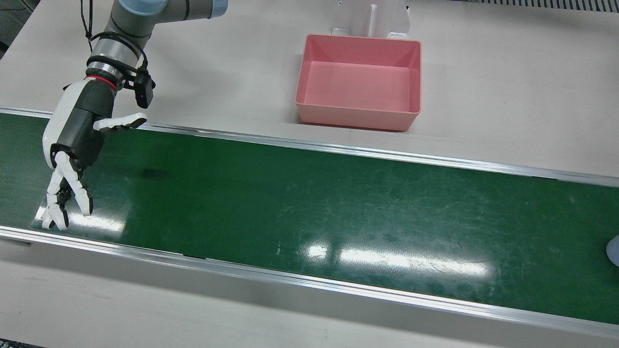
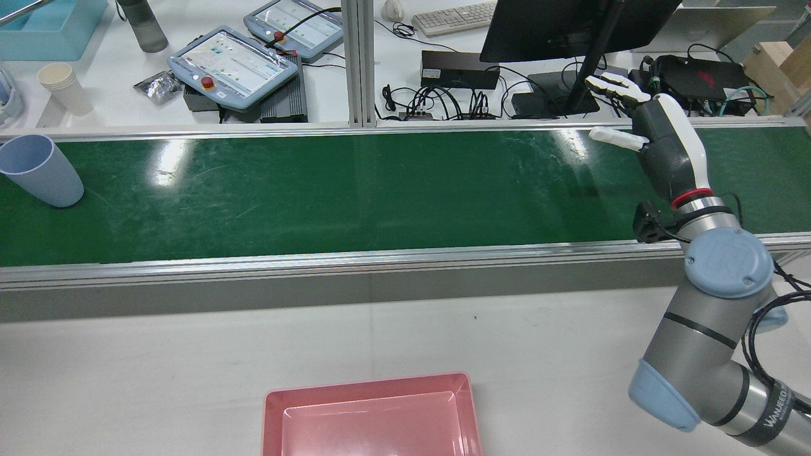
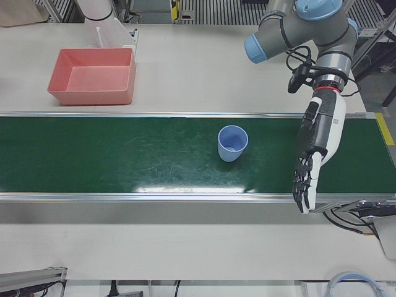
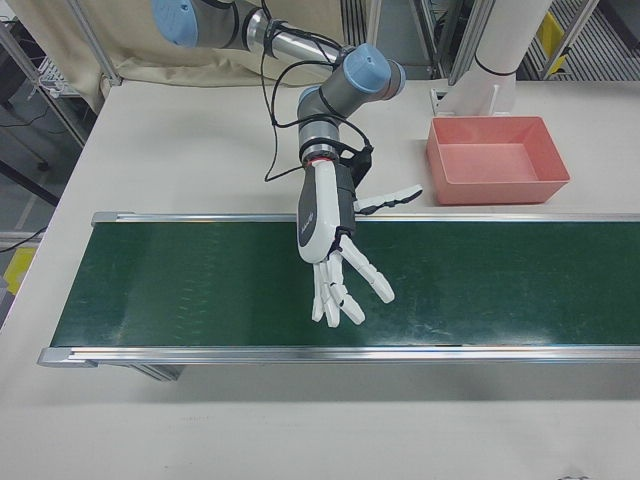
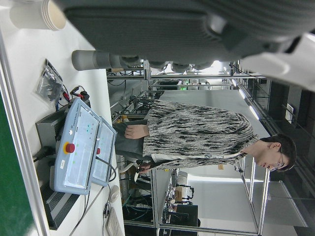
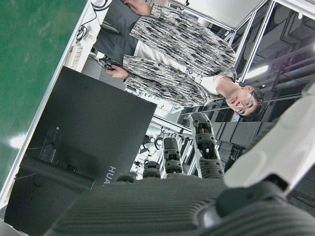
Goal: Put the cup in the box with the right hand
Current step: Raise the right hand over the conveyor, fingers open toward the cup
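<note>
My right hand (image 4: 335, 255) hangs wide open and empty over the belt (image 2: 380, 190), well apart from the cup (image 2: 41, 171) standing upright at the belt's far end — it looks light, stiff, smooth plastic, so I would wrap its middle gently.

Pale blue cup (image 3: 232, 143) on the dark green belt (image 1: 309, 212), silver rails. Pink box (image 1: 359, 82) on the off-white table (image 1: 508, 87). White-and-black right hand (image 4: 335, 255), red wrist ring; left hand (image 3: 312, 154) likewise.
</note>
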{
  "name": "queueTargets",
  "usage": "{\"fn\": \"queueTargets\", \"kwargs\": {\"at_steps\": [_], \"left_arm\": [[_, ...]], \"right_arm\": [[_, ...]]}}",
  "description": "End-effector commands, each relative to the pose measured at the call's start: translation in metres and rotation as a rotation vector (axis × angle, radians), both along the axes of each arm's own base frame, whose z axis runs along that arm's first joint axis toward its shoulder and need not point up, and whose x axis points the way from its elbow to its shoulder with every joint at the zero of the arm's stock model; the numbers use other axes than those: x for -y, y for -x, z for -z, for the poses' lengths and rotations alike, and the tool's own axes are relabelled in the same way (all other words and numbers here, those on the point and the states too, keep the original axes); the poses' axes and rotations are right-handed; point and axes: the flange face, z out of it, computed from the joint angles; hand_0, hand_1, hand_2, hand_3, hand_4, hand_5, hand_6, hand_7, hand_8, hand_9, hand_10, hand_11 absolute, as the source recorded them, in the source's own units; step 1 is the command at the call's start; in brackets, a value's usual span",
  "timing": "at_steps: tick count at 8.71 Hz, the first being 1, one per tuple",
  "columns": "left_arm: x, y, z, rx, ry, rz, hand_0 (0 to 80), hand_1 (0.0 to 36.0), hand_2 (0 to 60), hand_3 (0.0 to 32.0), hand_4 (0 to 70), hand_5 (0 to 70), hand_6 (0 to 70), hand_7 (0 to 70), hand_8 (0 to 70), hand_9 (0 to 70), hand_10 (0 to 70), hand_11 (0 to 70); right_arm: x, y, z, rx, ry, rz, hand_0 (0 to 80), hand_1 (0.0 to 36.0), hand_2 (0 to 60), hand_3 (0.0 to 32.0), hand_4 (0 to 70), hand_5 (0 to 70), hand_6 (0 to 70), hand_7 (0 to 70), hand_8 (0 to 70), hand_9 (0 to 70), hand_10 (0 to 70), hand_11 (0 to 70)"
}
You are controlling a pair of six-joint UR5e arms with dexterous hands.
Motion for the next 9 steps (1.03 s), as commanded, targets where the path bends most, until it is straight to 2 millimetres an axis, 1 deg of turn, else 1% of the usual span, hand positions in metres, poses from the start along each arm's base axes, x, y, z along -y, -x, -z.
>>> {"fn": "queueTargets", "kwargs": {"at_steps": [1, 3, 4, 5, 6, 7, 8, 9], "left_arm": [[0.0, 0.0, 0.0, 0.0, 0.0, 0.0, 0.0, 0.0, 0.0, 0.0, 0.0, 0.0, 0.0, 0.0, 0.0, 0.0, 0.0, 0.0], [0.0, 0.0, 0.0, 0.0, 0.0, 0.0, 0.0, 0.0, 0.0, 0.0, 0.0, 0.0, 0.0, 0.0, 0.0, 0.0, 0.0, 0.0], [0.0, 0.0, 0.001, 0.0, -0.002, 0.0, 0.0, 0.0, 0.0, 0.0, 0.0, 0.0, 0.0, 0.0, 0.0, 0.0, 0.0, 0.0], [0.0, 0.0, 0.001, 0.0, 0.0, 0.0, 0.0, 0.0, 0.0, 0.0, 0.0, 0.0, 0.0, 0.0, 0.0, 0.0, 0.0, 0.0], [0.0, 0.0, 0.001, 0.0, 0.0, 0.0, 0.0, 0.0, 0.0, 0.0, 0.0, 0.0, 0.0, 0.0, 0.0, 0.0, 0.0, 0.0], [0.0, 0.0, 0.001, 0.0, 0.0, 0.0, 0.0, 0.0, 0.0, 0.0, 0.0, 0.0, 0.0, 0.0, 0.0, 0.0, 0.0, 0.0], [0.0, 0.001, 0.001, 0.0, -0.002, 0.002, 0.0, 0.0, 0.0, 0.0, 0.0, 0.0, 0.0, 0.0, 0.0, 0.0, 0.0, 0.0], [0.0, 0.001, 0.001, 0.0, -0.002, 0.002, 0.0, 0.0, 0.0, 0.0, 0.0, 0.0, 0.0, 0.0, 0.0, 0.0, 0.0, 0.0]], "right_arm": [[0.001, 0.014, -0.018, -0.03, 0.03, 0.006, 32.9, 2.9, 0.0, 0.0, 12.4, 0.0, 4.4, 22.7, 1.0, 6.9, 0.0, 0.0], [0.006, 0.019, -0.018, -0.033, 0.033, 0.006, 32.0, 2.4, 0.0, 0.0, 14.5, 0.0, 4.6, 23.7, 1.2, 7.5, 0.0, 0.0], [0.015, 0.029, -0.013, -0.031, 0.031, 0.006, 31.7, 2.3, 0.0, 0.0, 15.5, 0.0, 4.6, 24.1, 1.4, 7.8, 0.0, 0.0], [0.015, 0.045, 0.002, -0.017, 0.018, 0.01, 32.9, 2.8, 0.0, 0.0, 13.5, 0.0, 4.4, 23.0, 1.2, 7.3, 0.0, 0.0], [0.008, 0.055, 0.003, -0.016, 0.022, -0.009, 34.2, 3.1, 0.0, 0.0, 17.1, 0.0, 4.6, 24.9, 0.7, 7.3, 0.0, 0.0], [0.003, 0.063, 0.003, -0.016, 0.022, 0.003, 33.9, 3.1, 0.0, 0.0, 18.1, 0.0, 4.3, 24.3, 0.7, 7.1, 0.0, 0.0], [0.0, 0.068, 0.004, -0.014, 0.022, 0.01, 34.7, 3.1, 0.0, 0.0, 17.0, 0.0, 4.2, 23.9, 0.7, 7.2, 0.0, 0.0], [0.0, 0.068, 0.003, -0.018, 0.025, 0.006, 35.4, 3.2, 0.0, 0.0, 16.7, 0.0, 4.0, 24.1, 0.8, 7.3, 0.0, 0.0]]}}
